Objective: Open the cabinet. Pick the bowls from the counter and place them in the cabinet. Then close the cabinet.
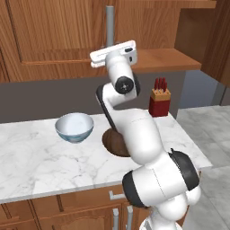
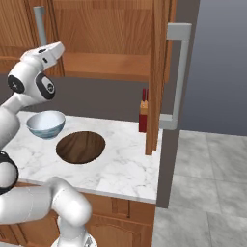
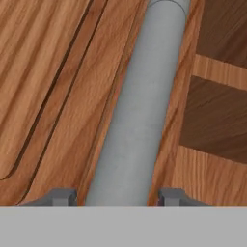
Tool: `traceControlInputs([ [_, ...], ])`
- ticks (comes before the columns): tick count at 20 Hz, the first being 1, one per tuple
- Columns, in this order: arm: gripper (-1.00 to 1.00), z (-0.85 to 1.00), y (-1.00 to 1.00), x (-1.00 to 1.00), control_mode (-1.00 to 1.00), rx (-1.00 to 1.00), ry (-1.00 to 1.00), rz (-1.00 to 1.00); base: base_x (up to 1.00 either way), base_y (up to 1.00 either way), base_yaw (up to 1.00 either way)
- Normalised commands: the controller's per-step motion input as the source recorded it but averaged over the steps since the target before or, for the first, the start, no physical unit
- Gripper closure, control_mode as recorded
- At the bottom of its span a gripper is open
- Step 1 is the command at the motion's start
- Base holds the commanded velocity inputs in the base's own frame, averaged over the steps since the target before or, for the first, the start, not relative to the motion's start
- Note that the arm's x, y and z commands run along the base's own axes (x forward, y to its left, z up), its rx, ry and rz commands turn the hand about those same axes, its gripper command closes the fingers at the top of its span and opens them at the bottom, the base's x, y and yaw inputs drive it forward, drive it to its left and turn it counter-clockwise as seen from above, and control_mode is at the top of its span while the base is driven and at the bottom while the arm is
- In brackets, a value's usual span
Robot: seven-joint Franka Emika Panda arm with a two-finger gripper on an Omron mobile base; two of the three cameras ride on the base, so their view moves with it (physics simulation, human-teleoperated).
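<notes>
The cabinet [image 1: 54, 31] has its left door shut, while its right door [image 2: 157, 72] stands swung out over the counter's right end. My gripper [image 3: 117, 197] is up at the left door's grey bar handle [image 3: 140, 96]. Its two fingertips straddle the bar, a slim gap on each side, so it is open. On the counter [image 1: 45, 161] rests the white bowl [image 1: 74, 127], also seen from the other side [image 2: 46, 124]. Just right of it lies the dark wooden bowl [image 2: 80, 147], partly hidden behind my arm in the left base view.
A red knife block [image 1: 159, 102] stands at the counter's back right, near the open door's lower edge. Inside the open half, a bare wooden shelf [image 2: 106, 65] shows. The open door's long handle [image 2: 181, 77] juts toward the grey floor side.
</notes>
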Motion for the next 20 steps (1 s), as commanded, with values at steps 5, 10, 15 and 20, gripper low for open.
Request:
traceControlInputs([
  [5,1.0,-0.04,0.63,0.38,-1.0,-0.15,0.04,0.0,0.0,0.0,0.0],
  [10,1.0,-0.27,0.63,0.87,-1.0,-0.14,0.19,0.01,0.0,0.0,0.0],
  [15,1.0,-0.03,0.96,-0.11,-1.0,0.0,0.29,0.12,0.0,0.0,0.0],
  [20,1.0,0.0,1.0,-0.84,-1.0,0.0,0.24,0.0,0.0,0.0,0.0],
])
